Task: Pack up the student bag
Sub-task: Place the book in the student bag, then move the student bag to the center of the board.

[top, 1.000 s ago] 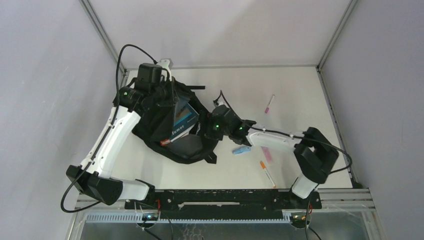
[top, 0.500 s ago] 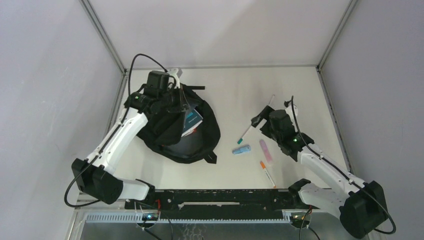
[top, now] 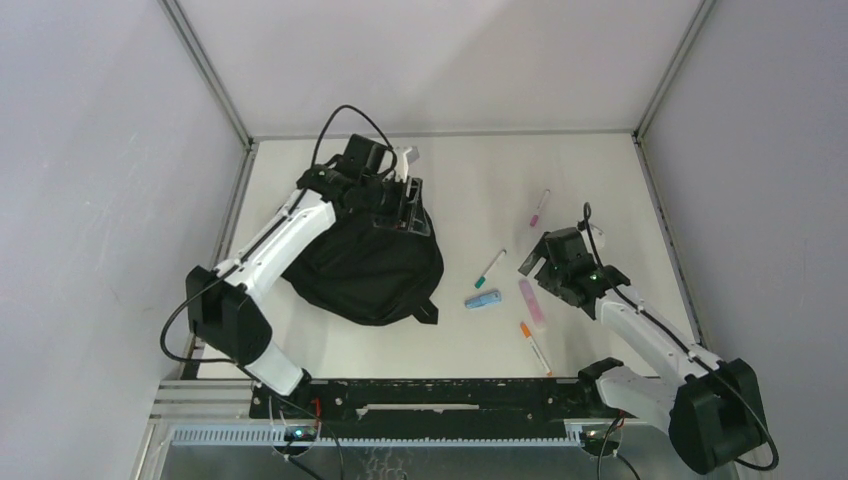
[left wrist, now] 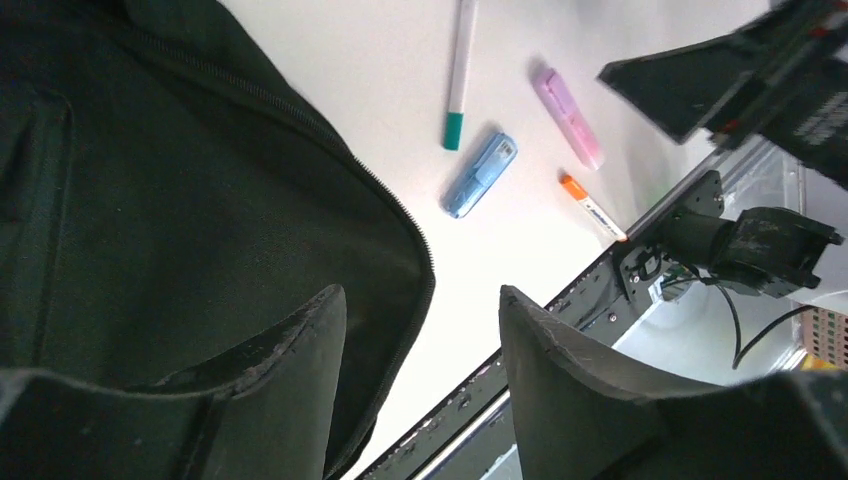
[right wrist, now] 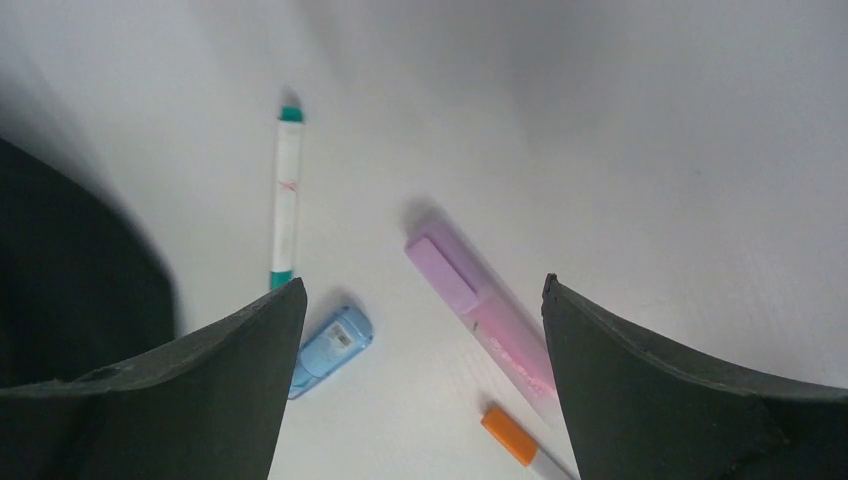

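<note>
The student bag (top: 365, 270) lies left of centre, a black rounded backpack with its flap down, so its inside is hidden. My left gripper (top: 408, 203) hovers over the bag's far right edge, open and holding nothing. In the left wrist view the bag (left wrist: 150, 200) fills the left side, and its zip edge runs under my left gripper (left wrist: 422, 291). My right gripper (top: 537, 264) is open above the loose stationery on the right. In the right wrist view a pink highlighter (right wrist: 480, 310) lies below my right gripper (right wrist: 424, 285), untouched.
On the white table lie a green-capped pen (top: 490, 268), a blue eraser case (top: 483, 299), the pink highlighter (top: 530, 300), an orange-capped pen (top: 533, 346) and a pink pen (top: 540, 208) further back. Walls close in the left, right and far sides.
My left gripper let go of the bag's flap, opened and swung right. The flap dropped and the book no longer shows. My right arm drew back from the bag to the pens.
</note>
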Robot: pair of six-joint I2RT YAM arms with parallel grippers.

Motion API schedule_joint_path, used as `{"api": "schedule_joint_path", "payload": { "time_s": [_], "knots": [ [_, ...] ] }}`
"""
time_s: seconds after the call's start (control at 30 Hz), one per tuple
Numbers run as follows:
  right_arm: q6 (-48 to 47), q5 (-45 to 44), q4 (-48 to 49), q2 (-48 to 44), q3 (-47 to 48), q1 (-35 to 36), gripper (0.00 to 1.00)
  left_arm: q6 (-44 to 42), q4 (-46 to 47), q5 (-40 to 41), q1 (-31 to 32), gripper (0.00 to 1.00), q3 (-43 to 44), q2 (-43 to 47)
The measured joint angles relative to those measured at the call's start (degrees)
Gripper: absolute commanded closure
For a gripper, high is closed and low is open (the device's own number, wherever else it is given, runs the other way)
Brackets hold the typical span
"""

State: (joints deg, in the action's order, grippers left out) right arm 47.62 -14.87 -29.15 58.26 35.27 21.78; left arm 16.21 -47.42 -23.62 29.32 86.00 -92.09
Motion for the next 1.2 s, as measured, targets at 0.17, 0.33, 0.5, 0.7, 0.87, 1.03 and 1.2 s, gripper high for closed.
{"api": "schedule_joint_path", "payload": {
  "time_s": [0.17,0.33,0.5,0.7,0.87,1.03,1.2],
  "knots": [
    [-0.68,2.40,-0.72,3.50,-0.46,0.66,0.06,-1.05,0.42,1.44,-1.44,0.38,0.11,5.66],
    [-1.60,4.98,-0.44,6.45,-0.81,1.07,0.06,0.57,2.54,6.03,-11.41,0.41,-8.68,16.92],
    [-2.43,7.34,0.46,8.44,-1.07,1.53,0.06,4.94,2.71,15.91,-17.25,0.45,-20.37,21.14],
    [-3.17,10.19,2.51,10.45,-1.07,1.66,0.06,9.57,3.30,24.46,-17.38,0.42,-29.62,21.16],
    [-4.00,11.96,3.04,11.02,-1.07,1.73,0.06,12.63,7.91,24.28,-16.81,0.43,-35.12,21.16],
    [-4.31,12.79,3.06,11.02,-1.07,1.95,0.06,15.06,12.11,22.40,-11.34,0.44,-36.02,18.80],
    [-4.52,13.14,3.04,11.02,-1.07,1.99,0.06,16.85,14.67,18.47,-5.22,0.42,-32.61,13.90]
  ]
}}
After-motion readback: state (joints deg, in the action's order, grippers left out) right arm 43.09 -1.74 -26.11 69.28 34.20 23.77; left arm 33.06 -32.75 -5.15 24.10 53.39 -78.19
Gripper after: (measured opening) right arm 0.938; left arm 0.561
